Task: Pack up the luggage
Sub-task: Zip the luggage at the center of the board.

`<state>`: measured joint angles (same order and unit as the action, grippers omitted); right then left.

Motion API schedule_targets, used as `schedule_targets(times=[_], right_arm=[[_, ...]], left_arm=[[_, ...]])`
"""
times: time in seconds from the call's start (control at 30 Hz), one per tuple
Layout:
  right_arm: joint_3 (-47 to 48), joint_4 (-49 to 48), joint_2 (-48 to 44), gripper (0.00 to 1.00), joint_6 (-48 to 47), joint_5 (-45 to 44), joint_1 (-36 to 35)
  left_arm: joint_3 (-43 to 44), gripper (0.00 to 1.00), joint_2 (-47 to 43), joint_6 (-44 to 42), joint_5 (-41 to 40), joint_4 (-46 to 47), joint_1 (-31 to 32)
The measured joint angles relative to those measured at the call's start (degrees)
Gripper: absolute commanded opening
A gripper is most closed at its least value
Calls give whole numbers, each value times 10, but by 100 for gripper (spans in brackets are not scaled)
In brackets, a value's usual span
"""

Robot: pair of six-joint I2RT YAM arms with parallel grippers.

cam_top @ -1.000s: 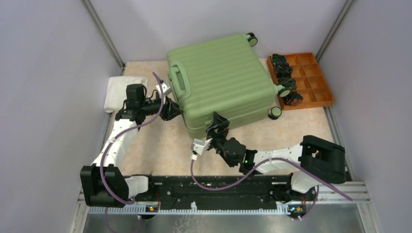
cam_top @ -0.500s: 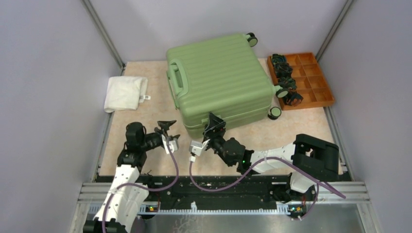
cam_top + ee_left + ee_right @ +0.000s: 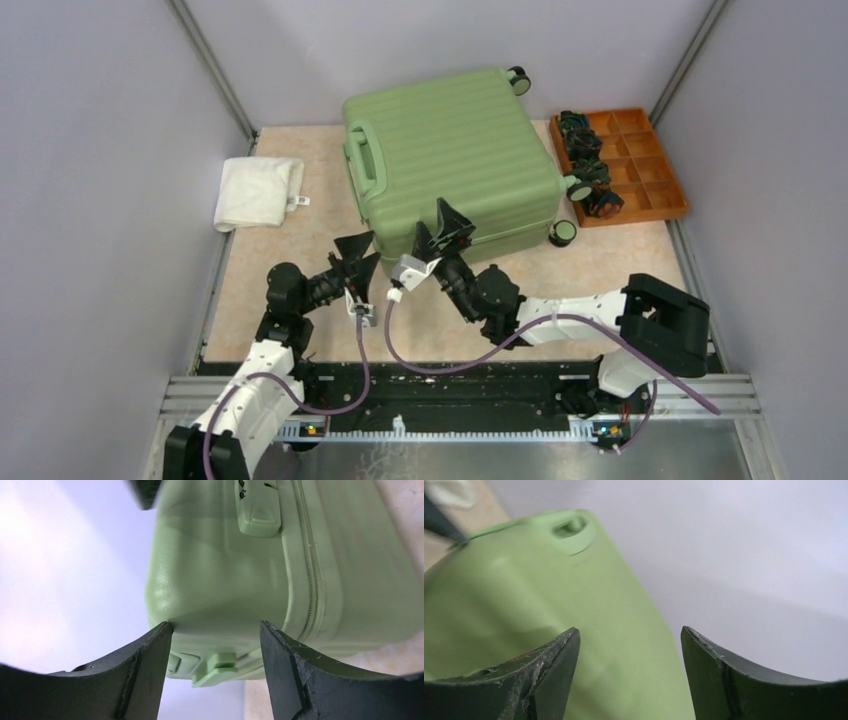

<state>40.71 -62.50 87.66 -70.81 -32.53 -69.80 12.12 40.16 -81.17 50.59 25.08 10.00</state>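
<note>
Suitcase: green, closed, flat on bench.
Left fingers: spread, empty, beside its corner.
Right fingers: spread, empty, at its near edge.

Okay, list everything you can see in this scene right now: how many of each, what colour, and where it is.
luggage: one, light green, closed, lying flat, far centre of the table
compartment tray: one, orange, far right, beside the luggage
small objects: several, black and green, in the tray's left compartments; kind unclear
folded cloth: one, white, left edge
table: one, beige top
left gripper: one, black fingers, open, by the luggage's near left corner
right gripper: one, black fingers, open, at the luggage's near edge
</note>
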Motion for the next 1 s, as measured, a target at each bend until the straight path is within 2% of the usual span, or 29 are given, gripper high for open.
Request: schedule_targets(times=[0.13, 0.2, 0.3, 0.47, 0.57, 0.77, 1.0], right_arm=[[16, -50, -24, 74, -1, -4, 10], [17, -57, -30, 79, 0, -4, 13], [14, -31, -41, 89, 6, 4, 14], [-40, 71, -107, 97, 51, 27, 15], [-62, 138, -151, 98, 85, 34, 17], [-78, 188, -167, 99, 120, 36, 20], [-81, 183, -133, 99, 120, 42, 20]], left_arm=[[-10, 72, 14, -40, -13, 38, 16], [-14, 72, 14, -56, -17, 44, 21], [-16, 71, 14, -61, -25, 47, 24], [-18, 70, 16, -56, -36, 59, 29], [-19, 68, 35, -46, -45, 83, 29], [-3, 64, 67, -12, -101, 96, 28], [17, 64, 114, -6, -157, 110, -4]])
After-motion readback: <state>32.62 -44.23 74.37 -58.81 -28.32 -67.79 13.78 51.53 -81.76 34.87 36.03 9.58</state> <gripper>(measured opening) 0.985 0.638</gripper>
